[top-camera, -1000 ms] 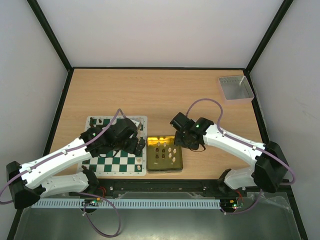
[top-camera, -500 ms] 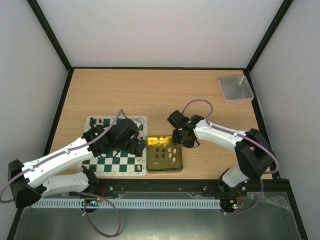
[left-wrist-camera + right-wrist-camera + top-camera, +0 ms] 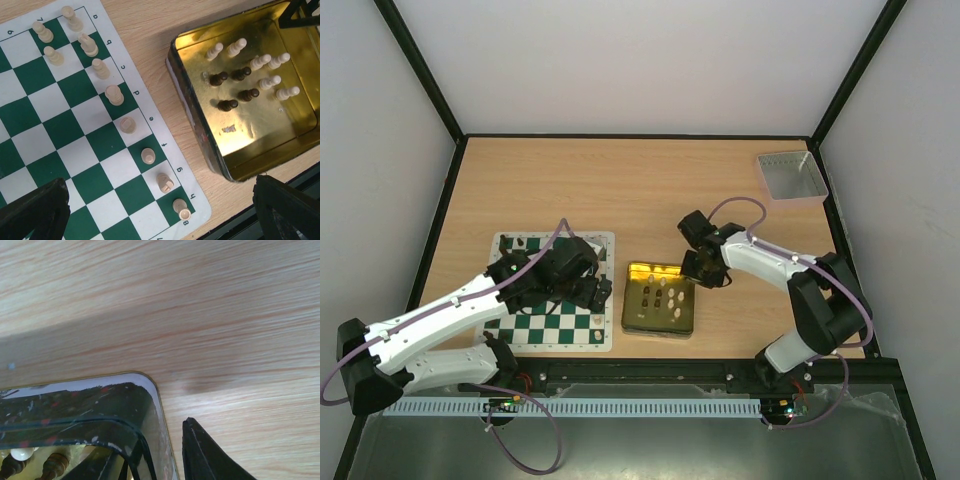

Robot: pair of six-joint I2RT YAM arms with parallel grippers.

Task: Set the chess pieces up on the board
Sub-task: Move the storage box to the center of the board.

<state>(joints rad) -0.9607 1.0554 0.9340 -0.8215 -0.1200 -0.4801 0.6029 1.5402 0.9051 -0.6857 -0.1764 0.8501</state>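
Could drag or tip yellow tray (image 3: 640, 331), spilling chess pieces (image 3: 240, 75) inside it: right pincer (image 3: 704, 267) astride tray's far-right corner, clamped or not cannot tell, left pincer (image 3: 160, 212) wide over board (image 3: 75, 150) left of tray.

On the white border of the board (image 3: 159, 131), small printed letters can be read in the left wrist view. They are set down the board's right edge from the upper middle to the lower middle of the frame: a, b, c, d, e, f, g, h. At the upper left, 7 is printed, and beside it a numeral seen as 9 or an inverted 6. A further mark at the lower corner reads 8.
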